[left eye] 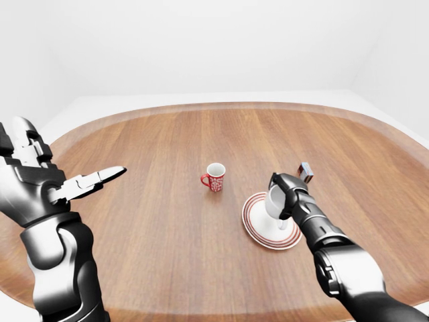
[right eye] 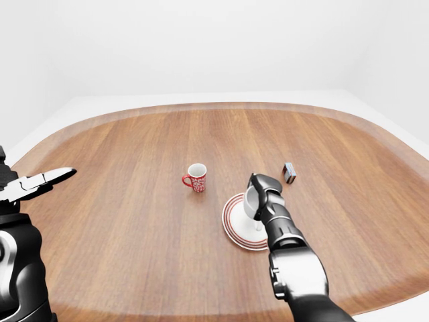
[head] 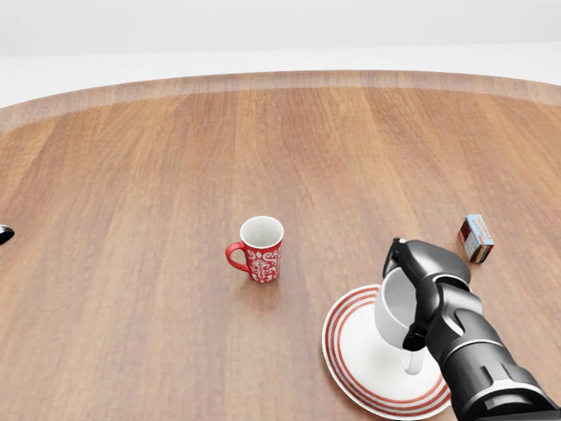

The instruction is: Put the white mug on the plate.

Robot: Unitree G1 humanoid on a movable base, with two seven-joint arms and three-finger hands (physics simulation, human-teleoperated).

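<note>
The white mug [head: 392,314] is in my right hand [head: 405,295], whose fingers close round its rim and side. It hangs slightly tilted over the white plate with red rings [head: 361,373], at the lower right of the head view, with its handle pointing down toward the plate. I cannot tell whether the mug touches the plate. My left hand [left eye: 86,184] is raised at the left of the left-eye view, far from the mug, with open fingers and nothing in it.
A red patterned mug [head: 259,250] stands upright left of the plate. A small box [head: 476,238] lies right of my hand. All of these are on a wide rectangular wooden table [head: 131,175] with a rim.
</note>
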